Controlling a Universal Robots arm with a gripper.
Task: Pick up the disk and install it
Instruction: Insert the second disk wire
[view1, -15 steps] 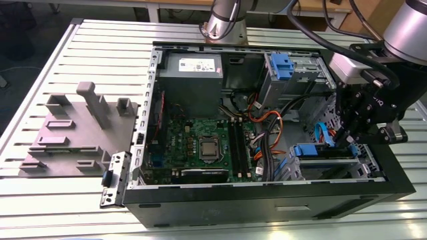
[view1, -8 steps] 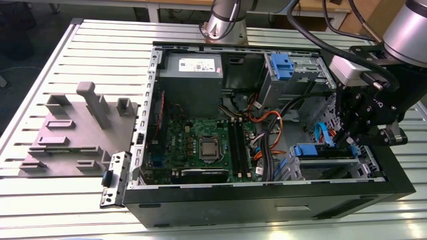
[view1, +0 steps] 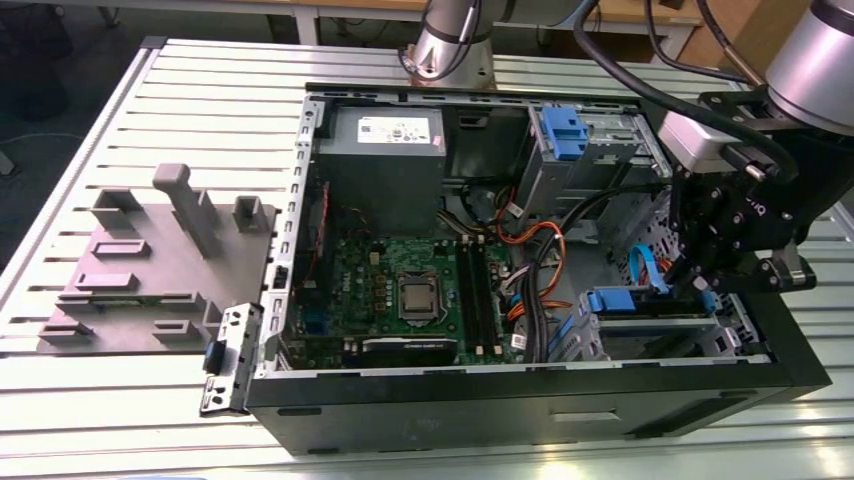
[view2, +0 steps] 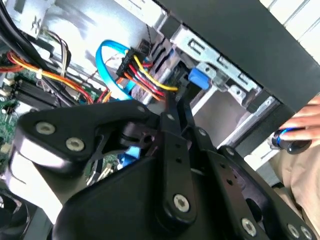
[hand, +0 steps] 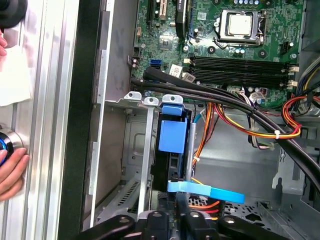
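The disk sits in the drive bay at the case's front corner, on the exterior view's right. Its bright blue carrier (view1: 625, 301) faces the motherboard, and in the first wrist view the carrier (hand: 172, 136) stands between the bay's metal rails. My gripper (view1: 701, 288) is inside the case at the disk's other end, beside the cable plugs. In the second wrist view its fingers meet in one narrow tip (view2: 171, 102) just short of the yellow and red power wires (view2: 150, 80), with nothing between them.
The open computer case (view1: 534, 395) lies on a slatted table (view1: 200, 110). A blue flat cable (hand: 210, 191) and thick black cables (hand: 225, 102) cross near the bay. A second blue-fronted bay (view1: 561, 135) is at the back. A person's hand (hand: 11, 167) rests by a button outside the case.
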